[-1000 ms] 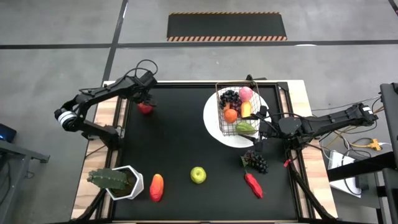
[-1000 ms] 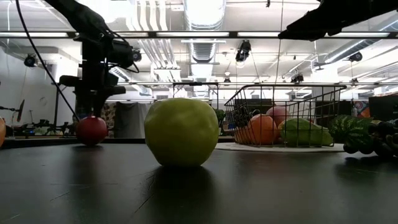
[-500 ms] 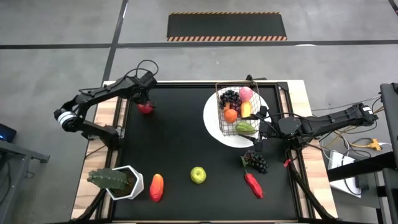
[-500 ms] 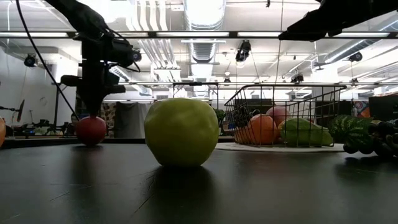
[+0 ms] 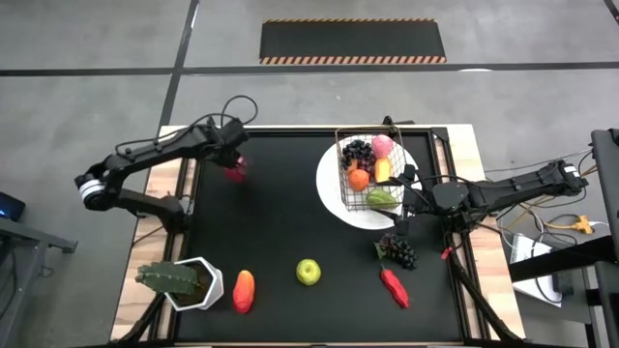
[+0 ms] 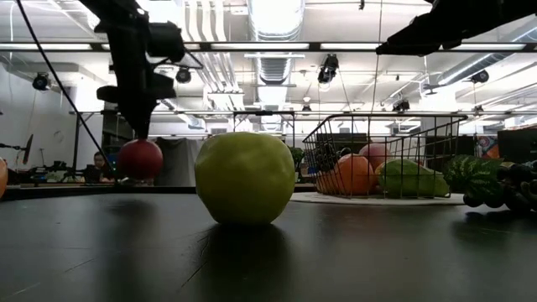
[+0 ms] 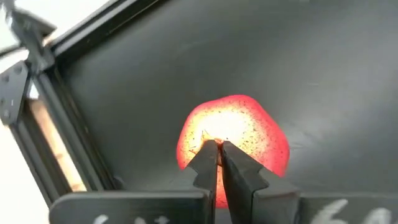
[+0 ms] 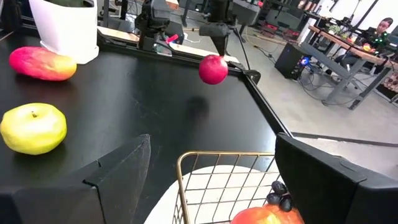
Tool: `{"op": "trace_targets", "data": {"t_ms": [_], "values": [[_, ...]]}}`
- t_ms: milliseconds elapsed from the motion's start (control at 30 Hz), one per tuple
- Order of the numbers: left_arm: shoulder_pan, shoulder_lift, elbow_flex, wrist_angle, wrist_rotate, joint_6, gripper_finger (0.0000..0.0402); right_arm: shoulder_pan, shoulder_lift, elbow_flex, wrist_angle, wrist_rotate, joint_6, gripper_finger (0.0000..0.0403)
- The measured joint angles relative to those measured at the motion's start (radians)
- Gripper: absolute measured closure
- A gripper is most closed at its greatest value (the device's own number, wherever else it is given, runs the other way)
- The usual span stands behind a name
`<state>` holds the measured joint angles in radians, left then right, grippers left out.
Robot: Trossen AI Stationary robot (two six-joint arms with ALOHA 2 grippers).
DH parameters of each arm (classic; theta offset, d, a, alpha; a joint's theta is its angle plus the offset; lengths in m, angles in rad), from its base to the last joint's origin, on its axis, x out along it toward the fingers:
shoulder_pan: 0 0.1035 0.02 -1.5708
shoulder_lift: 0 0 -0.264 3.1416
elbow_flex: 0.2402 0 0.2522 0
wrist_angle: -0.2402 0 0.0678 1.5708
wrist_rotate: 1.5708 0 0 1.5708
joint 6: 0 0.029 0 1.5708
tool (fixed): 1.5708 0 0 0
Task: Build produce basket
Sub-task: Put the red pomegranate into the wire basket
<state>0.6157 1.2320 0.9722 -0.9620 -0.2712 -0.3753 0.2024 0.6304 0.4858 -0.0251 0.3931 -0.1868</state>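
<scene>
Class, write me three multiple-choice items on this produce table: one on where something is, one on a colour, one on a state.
1. Where does the basket stand?
A. on the white plate
B. beside the plant pot
C. on the floor

2. What colour is the apple lying alone near the table's front edge?
A. red
B. green
C. purple

3. What state is the red apple in?
A. lying in the basket
B. resting on the table
C. held clear of the table by the left gripper

Answers:
1. A, since the high view shows the wire basket on the round plate.
2. B, since the high and low views both show a yellow-green apple.
3. C, since the low view shows a gap under it, and the left wrist view shows the fingers pinched shut at its top.
</scene>
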Motion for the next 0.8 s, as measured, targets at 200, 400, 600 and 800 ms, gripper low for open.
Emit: {"op": "trace_targets", "data": {"t_ms": [200,400,600,800], "values": [[-0.166,-0.035,0.033,0.011,0.000,0.064,0.0401,0.000,0.000,0.000,0.000,0.000,0.001,0.0076],[-0.390,-0.004,0.142,0.171,-0.005,0.074,0.0401,0.000,0.000,0.000,-0.004,0.000,-0.020,0.0076],[-0.608,0.099,0.249,0.564,-0.003,0.352,0.0401,0.000,-0.019,-0.001,-0.036,-0.011,-0.058,0.0076],[-0.653,0.259,0.365,0.696,0.004,0.522,0.0401,0.000,-0.107,-0.003,-0.060,-0.129,-0.077,0.0076]]}}
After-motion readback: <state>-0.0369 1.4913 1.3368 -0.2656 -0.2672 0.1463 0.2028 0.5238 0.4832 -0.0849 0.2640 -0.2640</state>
